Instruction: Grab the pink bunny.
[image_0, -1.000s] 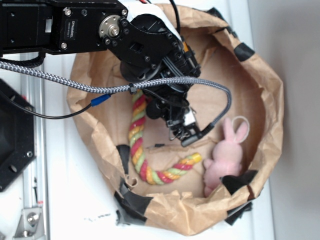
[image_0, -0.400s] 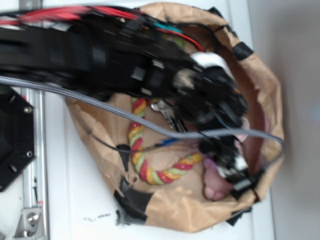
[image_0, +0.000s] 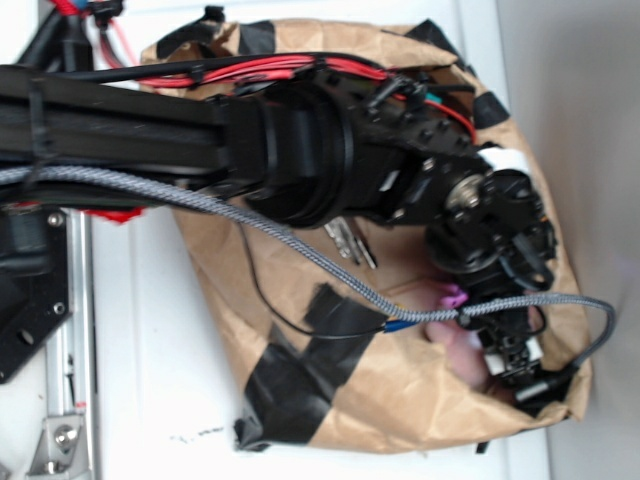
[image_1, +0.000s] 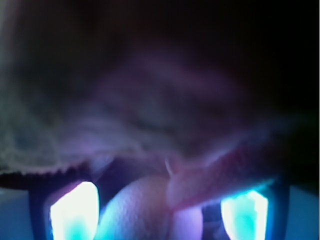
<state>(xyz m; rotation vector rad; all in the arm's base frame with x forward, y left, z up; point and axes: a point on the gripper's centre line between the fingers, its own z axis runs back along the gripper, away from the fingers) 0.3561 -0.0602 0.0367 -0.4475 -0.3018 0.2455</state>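
Exterior, my arm: it stretches from the left across the brown paper bag (image_0: 400, 400), hiding most of the bag's inside.
Exterior, my end effector (image_0: 510, 365): it is down inside the bag at its lower right corner, right at the pink bunny (image_0: 458, 345); from here I cannot tell whether its fingers are apart or together.
Exterior, pink bunny: only a small pale pink patch shows, below my wrist and just beside the gray braided cable (image_0: 300, 250).
Exterior, keys (image_0: 348, 240): a silvery bunch peeks out under my arm, near the middle of the bag.
Exterior, bag: crumpled, patched with black tape (image_0: 300, 375), resting on the white tabletop (image_0: 150, 380).
Wrist, pink bunny (image_1: 150, 210): soft pink plush fills the dim, blurred view, very close to the lens.
Wrist, my fingers (image_1: 75, 210): two glowing tips stand apart, with plush between them; whether they press on it I cannot tell.
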